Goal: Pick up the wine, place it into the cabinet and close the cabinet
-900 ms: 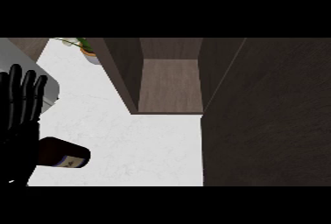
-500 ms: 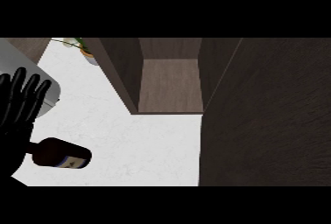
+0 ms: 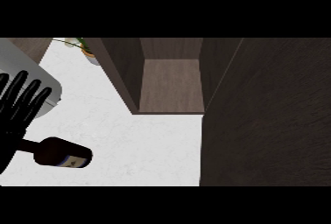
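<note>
Wine bottle (image 3: pixel 63 154) lies on its side on the white desk (image 3: pixel 142 148) at the lower left, neck toward the view's left edge and label end toward the cabinet, well apart from it. Left hand (image 3: pixel 19 105) stands just above the neck, fingers straight and pointing up the view, released, curled round nothing. Whether its heel touches the neck cannot be told. Right hand is not in view. Cabinet (image 3: pixel 171 83) is open, its bare shelf showing between dark walls. The broad dark panel (image 3: pixel 271 118) at the right is judged to be its open door. Step in hand is judged to be the pickup, not yet made. To do it well, the hand should come down over the thick body rather than the thin neck. Fingers and thumb should close from opposite sides so the round bottle cannot roll away across the desk. The bottle should then be raised clear before it is carried toward the opening, keeping off the near cabinet wall. Compared with the earliest frame, the bottle then showed only its stubby body, and its neck is now exposed. The hand covers less of the view and sits slightly lower. A grey rounded object (image 3: pixel 40 76) behind the fingers, not identified, fills about as much of the upper left as it did then. Cabinet and plant (image 3: pixel 82 45) are unchanged.
</note>
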### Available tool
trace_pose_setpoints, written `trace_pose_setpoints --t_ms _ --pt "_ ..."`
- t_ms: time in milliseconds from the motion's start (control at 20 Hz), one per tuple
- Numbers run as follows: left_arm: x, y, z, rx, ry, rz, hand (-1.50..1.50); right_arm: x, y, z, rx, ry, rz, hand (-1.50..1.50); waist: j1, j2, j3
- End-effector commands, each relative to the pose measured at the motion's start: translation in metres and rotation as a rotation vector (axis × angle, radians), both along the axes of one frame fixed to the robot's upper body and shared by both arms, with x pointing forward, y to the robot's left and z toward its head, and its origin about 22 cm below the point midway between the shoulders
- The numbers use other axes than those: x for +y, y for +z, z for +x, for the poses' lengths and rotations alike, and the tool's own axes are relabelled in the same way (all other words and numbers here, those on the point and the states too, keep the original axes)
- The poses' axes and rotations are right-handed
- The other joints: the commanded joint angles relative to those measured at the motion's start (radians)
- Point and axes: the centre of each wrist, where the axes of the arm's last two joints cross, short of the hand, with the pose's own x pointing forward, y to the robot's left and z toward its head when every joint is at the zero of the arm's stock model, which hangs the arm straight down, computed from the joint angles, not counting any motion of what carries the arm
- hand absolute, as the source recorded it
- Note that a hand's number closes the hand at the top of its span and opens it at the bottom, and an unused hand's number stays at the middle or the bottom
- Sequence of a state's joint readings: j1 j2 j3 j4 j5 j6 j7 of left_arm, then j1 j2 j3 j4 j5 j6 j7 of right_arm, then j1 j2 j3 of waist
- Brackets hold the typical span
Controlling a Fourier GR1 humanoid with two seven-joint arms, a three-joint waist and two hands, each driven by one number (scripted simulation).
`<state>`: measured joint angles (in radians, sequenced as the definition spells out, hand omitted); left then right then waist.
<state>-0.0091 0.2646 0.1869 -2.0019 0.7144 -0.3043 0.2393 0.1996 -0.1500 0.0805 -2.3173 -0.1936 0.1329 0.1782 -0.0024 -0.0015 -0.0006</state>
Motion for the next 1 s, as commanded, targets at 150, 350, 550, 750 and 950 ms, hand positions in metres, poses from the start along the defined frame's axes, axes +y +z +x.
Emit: trace_pose_setpoints --t_ms 150,350,550,750,950 --pt "0.008 0.024 -0.025 0.019 -0.018 -0.010 -1.50 -0.014 0.009 0.001 0.013 -0.001 0.019 -1.50 0.006 0.000 0.001" --pt "0.005 0.039 -0.040 0.022 -0.021 -0.019 -1.50 -0.007 0.016 0.001 0.017 -0.004 0.009 -1.50 0.007 -0.001 0.001" --pt "0.004 0.033 -0.012 0.019 0.001 -0.015 -1.50 -0.014 0.017 -0.007 0.027 0.021 -0.010 -1.50 0.001 0.001 0.001" --pt "-0.001 0.030 -0.030 0.020 0.001 -0.007 -1.50 0.007 0.025 -0.014 0.022 0.029 0.000 -1.50 0.002 0.000 0.000" --pt "0.004 0.026 -0.030 0.031 0.032 0.005 -1.50 -0.004 0.033 -0.012 0.002 0.017 0.002 -1.50 0.002 0.000 0.001"
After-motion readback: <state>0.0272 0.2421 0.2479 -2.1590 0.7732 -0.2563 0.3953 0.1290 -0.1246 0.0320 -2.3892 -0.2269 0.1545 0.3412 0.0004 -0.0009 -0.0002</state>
